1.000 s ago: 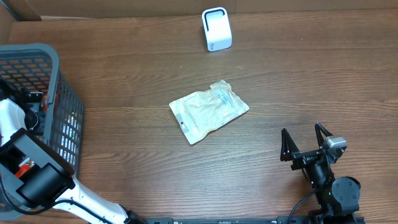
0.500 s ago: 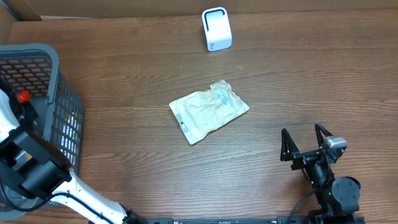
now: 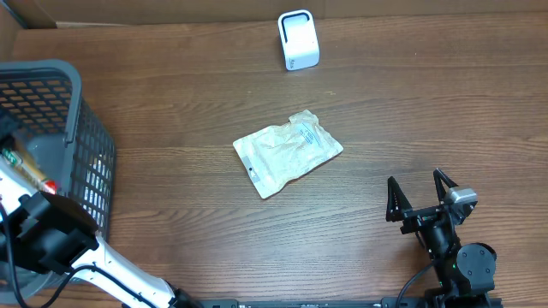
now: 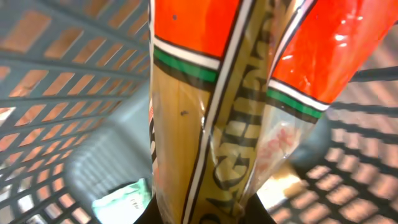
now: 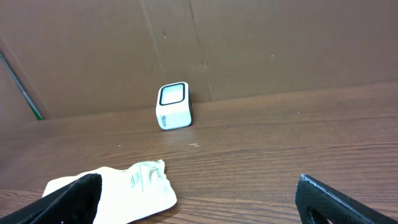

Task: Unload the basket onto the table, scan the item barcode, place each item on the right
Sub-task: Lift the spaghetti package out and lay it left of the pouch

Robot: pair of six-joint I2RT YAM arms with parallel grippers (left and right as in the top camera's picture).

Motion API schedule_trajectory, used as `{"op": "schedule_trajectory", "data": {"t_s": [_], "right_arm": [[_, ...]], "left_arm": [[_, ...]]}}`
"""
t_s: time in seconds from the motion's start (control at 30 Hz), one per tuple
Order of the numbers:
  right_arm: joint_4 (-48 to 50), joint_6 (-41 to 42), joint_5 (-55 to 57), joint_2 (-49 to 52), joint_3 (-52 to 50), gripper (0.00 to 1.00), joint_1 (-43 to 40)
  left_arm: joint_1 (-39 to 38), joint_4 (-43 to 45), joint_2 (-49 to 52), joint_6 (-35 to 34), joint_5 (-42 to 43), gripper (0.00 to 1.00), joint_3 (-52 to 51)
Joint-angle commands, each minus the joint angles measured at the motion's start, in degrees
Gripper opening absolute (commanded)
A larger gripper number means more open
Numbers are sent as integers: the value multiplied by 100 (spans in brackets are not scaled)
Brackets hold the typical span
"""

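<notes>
The job looks barely under way. The left pincer (image 4: 208,218) is clamped narrow on an orange-and-tan spaghetti packet (image 4: 211,93), which hangs inside the grey basket (image 3: 90,128) at the left edge of the worktop (image 3: 411,111). The white scanner (image 3: 298,40) stands well apart at the far edge. By my reading, carrying the packet over and showing its barcode are both left to do. No barcode shows on it.

The right pincer (image 3: 419,204) is spread wide and holds nothing.

The count is one basket, one scanner, one held packet and one pale pouch (image 3: 287,154) lying mid-worktop. At least one greenish item (image 4: 118,199) lies on the basket floor.
</notes>
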Motion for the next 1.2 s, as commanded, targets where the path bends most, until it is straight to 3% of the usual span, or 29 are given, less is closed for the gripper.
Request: {"op": "schedule_trajectory", "data": {"t_s": [0.0, 0.33, 0.57, 0.7, 0.93, 1.17], "right_arm": [[22, 20, 55, -68, -61, 100, 55], [22, 20, 55, -68, -61, 100, 55], [22, 20, 55, -68, -61, 100, 55], [22, 20, 55, -68, -61, 100, 55], [22, 20, 55, -68, -61, 100, 55], [22, 20, 55, -68, -61, 100, 55]], "left_arm": [[-4, 17, -553, -127, 581, 4, 546], [-4, 505, -1902, -348, 2024, 4, 651], [-15, 1320, -2811, -566, 2979, 4, 651], [-369, 1432, -3161, -575, 3425, 4, 651], [-2177, 584, -3289, -525, 3215, 4, 592], [-4035, -92, -2848, -715, 1412, 4, -166]]}}
